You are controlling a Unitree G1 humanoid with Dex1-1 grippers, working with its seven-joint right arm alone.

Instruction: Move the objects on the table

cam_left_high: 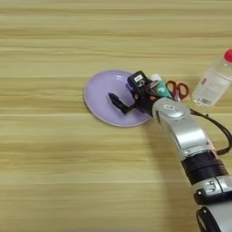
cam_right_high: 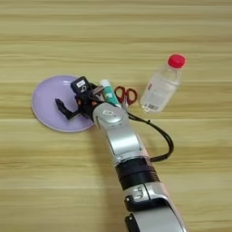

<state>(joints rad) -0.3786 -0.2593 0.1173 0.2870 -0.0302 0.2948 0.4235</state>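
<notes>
1. Over the purple plate the right gripper hovers, jaws wide, holding nothing.
2. Just behind the jaws, toward the wrist, the white tube lies beside the red scissors on the worktop.

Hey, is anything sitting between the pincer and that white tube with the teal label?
Nothing separate that I can see. The pincer is over the purple plate, while the tube lies just off the plate's right edge, right against the robot's own wrist, which hides part of it. The red-handled scissors lie on its far side.
</notes>
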